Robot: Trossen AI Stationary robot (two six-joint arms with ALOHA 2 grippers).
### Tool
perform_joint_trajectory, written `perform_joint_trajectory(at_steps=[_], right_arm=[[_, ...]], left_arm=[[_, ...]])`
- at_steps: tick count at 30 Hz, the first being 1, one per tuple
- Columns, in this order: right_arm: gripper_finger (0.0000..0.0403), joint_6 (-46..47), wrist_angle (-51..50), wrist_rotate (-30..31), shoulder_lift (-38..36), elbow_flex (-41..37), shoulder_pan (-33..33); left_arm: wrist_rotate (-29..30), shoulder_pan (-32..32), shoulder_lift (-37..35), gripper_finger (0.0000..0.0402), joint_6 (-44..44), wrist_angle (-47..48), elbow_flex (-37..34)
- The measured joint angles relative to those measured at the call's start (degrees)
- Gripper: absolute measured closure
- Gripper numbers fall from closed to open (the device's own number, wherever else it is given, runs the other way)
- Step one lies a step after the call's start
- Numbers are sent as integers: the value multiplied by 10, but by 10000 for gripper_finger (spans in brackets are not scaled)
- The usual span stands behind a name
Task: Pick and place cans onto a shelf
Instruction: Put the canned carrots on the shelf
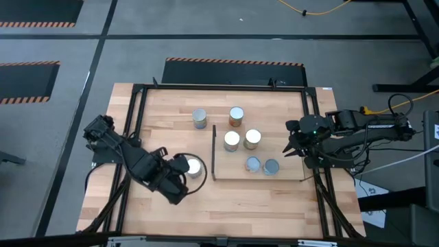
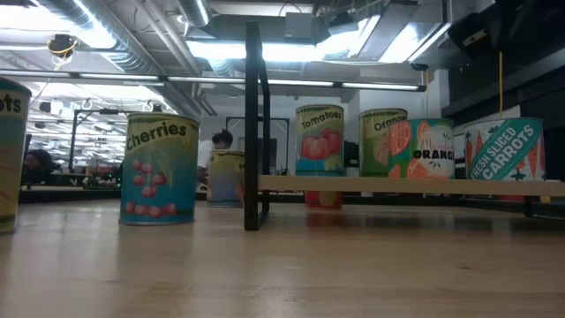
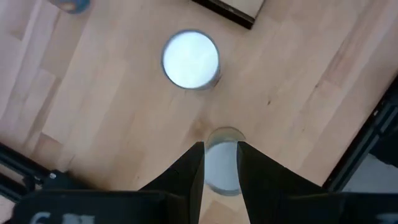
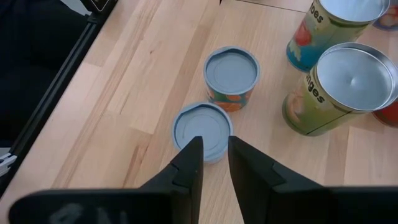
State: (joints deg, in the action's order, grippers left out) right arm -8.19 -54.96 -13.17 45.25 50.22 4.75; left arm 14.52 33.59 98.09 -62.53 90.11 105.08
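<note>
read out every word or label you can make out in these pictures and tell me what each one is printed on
"Cherries": teal can with red cherries, standing on the tabletop.
"Tomatoes": green-banded can, on the shelf.
"Orange": can with an orange slice, on the shelf.
"ORANGE": teal can, on the shelf.
"FRESH SLICED CARROTS": teal can, on the shelf.
Lettering on the can at the low view's left edge is cut off.
Side lettering in the right wrist view is partial, unreadable.

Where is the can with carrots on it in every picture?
High view: the carrots can is the rightmost pale-blue top, on the shelf.
Low view: far right, standing on the shelf.
Right wrist view: the nearest pale-blue top.
Left wrist view: cannot tell.
Shared landmark: the light-wood shelf under it.
</note>
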Motion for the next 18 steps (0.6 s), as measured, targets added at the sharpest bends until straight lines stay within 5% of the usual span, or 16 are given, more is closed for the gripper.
perform_joint_trajectory(at_steps=[6, 18], right_arm=[[323, 0, 0, 0, 0, 0, 0], [323, 2, 1, 0, 0, 0, 0]], left_arm=[[-8, -35, -11, 315, 45, 1, -11], [-83, -82, -80, 315, 27, -46, -156]])
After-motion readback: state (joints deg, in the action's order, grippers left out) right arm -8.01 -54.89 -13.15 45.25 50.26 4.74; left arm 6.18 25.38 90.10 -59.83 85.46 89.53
